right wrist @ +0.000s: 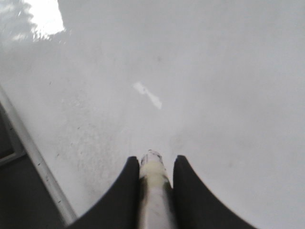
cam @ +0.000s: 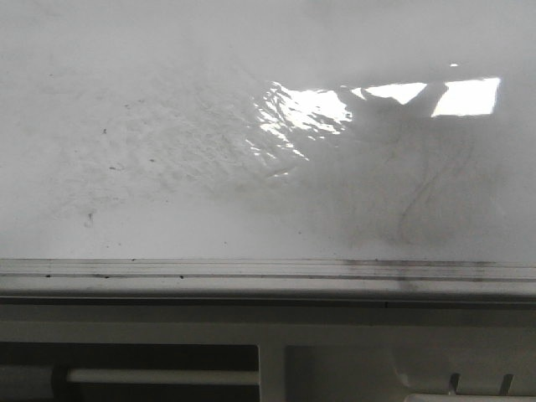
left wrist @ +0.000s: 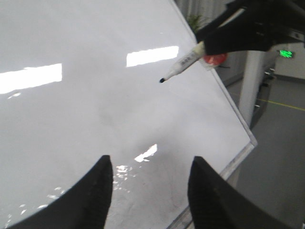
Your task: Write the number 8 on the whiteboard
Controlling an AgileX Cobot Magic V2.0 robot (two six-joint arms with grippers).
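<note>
The whiteboard [cam: 209, 193] fills the front view, glossy white with faint grey smudges and a silver edge rail [cam: 251, 272]. No number 8 shows on it in any view. My right gripper [right wrist: 156, 162] is shut on a white pen [right wrist: 153, 191]. In the left wrist view that pen [left wrist: 183, 62] points its black tip [left wrist: 162, 80] at the board [left wrist: 95, 109], held a little above it. My left gripper [left wrist: 150, 164] is open and empty above the board, near its edge rail [left wrist: 238, 157]. Neither gripper shows in the front view.
Bright window reflections [cam: 402, 96] lie on the board at the right. Below the rail is a white frame with a bar [cam: 163, 377]. Past the board's corner are a grey floor [left wrist: 281, 157], a white pillar [left wrist: 250, 86] and a green sign [left wrist: 286, 53].
</note>
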